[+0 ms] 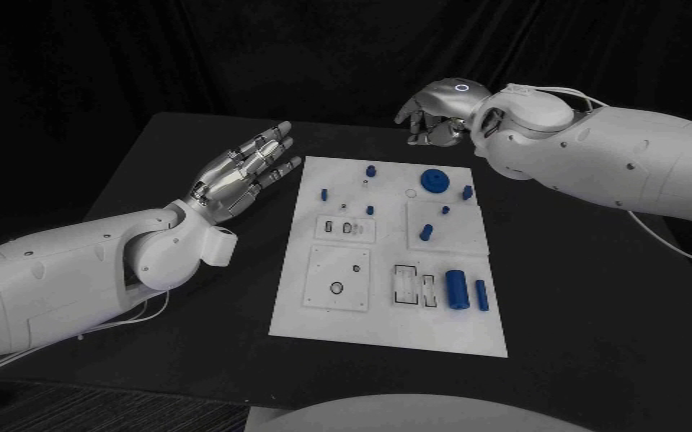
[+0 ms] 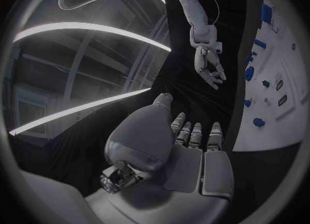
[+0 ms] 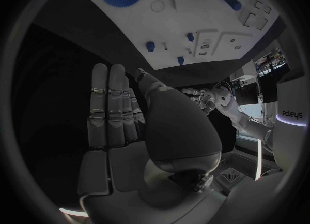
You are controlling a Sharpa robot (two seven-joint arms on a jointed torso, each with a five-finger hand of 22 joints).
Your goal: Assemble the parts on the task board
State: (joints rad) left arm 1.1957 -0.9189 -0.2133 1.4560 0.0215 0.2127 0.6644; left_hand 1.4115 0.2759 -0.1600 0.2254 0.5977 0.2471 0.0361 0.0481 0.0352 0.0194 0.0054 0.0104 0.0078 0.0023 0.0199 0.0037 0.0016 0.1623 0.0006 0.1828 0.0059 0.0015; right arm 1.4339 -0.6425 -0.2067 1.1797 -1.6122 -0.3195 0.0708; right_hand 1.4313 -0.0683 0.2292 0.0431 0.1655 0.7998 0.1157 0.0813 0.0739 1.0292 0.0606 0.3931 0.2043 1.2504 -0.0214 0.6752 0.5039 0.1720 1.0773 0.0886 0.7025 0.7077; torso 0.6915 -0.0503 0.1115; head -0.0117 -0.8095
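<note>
Between the two robot hands lies the task board point(image 1: 387, 337) on the bench, blue parts scattered on it — the left robot hand point(image 1: 248, 170) flat and wide, the right robot hand point(image 1: 437, 112) also empty. Risk: a hurried reach could knock the upright pegs point(image 1: 371, 170) — they look small and tippy.

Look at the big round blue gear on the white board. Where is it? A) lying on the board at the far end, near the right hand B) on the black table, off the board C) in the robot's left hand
A: the blue gear lies flat on the white board at its far end, close to the right hand, which holds nothing.
</note>
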